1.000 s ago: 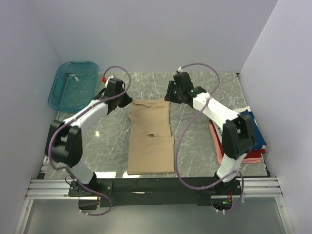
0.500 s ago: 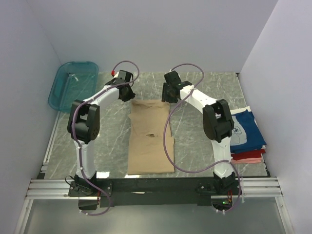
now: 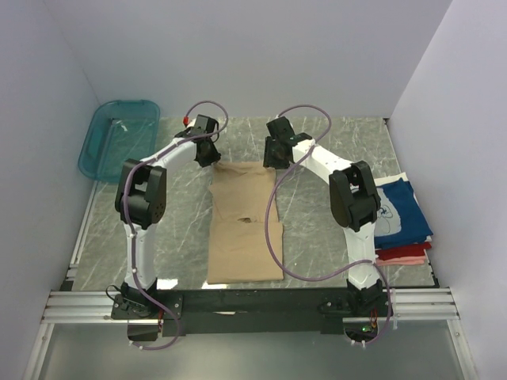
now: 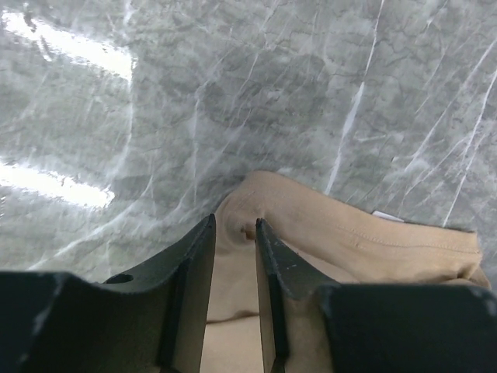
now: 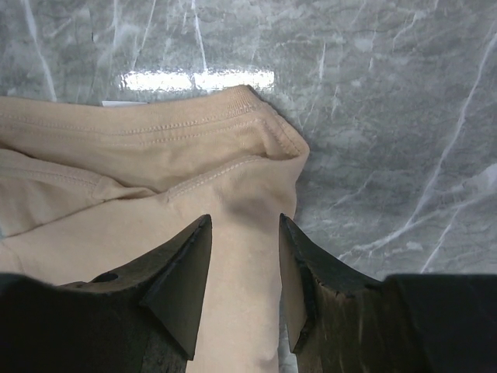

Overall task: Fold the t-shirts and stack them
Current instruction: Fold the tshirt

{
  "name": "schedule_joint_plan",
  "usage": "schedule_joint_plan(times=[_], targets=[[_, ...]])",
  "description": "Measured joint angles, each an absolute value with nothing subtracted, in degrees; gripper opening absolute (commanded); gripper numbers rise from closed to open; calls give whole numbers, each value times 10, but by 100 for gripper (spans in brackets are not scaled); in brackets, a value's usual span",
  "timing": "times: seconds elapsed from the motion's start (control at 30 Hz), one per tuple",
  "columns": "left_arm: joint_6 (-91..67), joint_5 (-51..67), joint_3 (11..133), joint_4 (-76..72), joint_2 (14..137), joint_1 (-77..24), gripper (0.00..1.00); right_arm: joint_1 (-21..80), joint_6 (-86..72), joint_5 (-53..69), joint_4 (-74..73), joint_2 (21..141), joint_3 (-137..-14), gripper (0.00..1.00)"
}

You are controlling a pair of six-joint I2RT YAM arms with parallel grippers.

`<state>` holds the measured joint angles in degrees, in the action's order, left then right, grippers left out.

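Mid-fold on the marble table (image 3: 158,229): a tan t-shirt (image 3: 244,222) lies in the middle, already narrowed into a long strip running from the near edge toward the far edge. Its sides are turned in and a small pucker shows halfway along. The left gripper (image 4: 234,221) sits astride the strip's far left corner with its jaws a narrow gap apart. The right gripper (image 5: 245,221) stands over the far right corner with its jaws wider. Under both the cloth appears to lie loose, with nothing visibly pinched.

At the table's right edge waits a stack of finished shirts, a navy t-shirt (image 3: 402,210) with white print on top and a red t-shirt (image 3: 405,252) and a pink t-shirt (image 3: 394,258) beneath. A teal basket (image 3: 119,103) leans in the far left corner. By the look of it, three shirts are done. The tan one likely needs its crosswise folds, then a place on the stack.
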<state>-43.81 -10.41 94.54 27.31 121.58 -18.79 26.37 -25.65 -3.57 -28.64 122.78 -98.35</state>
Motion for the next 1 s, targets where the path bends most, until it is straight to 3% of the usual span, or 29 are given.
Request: schedule_joint_plan(times=[0.2,0.37,0.53,0.9,1.0], targets=[[-442,-97,969,273,1248,-188,27,264,-256,-36,-288,1227,-983,47],[-445,-92,974,275,1254,-188,10,263,-256,-38,-295,1229,-993,47],[-443,-88,984,275,1254,-188,1,262,-256,-38,-299,1249,-1029,47],[-432,-88,997,278,1254,-187,1,239,-257,-39,-317,1307,-1059,47],[-428,-88,1000,281,1255,-185,7,232,-257,-37,-316,1307,-1058,47]])
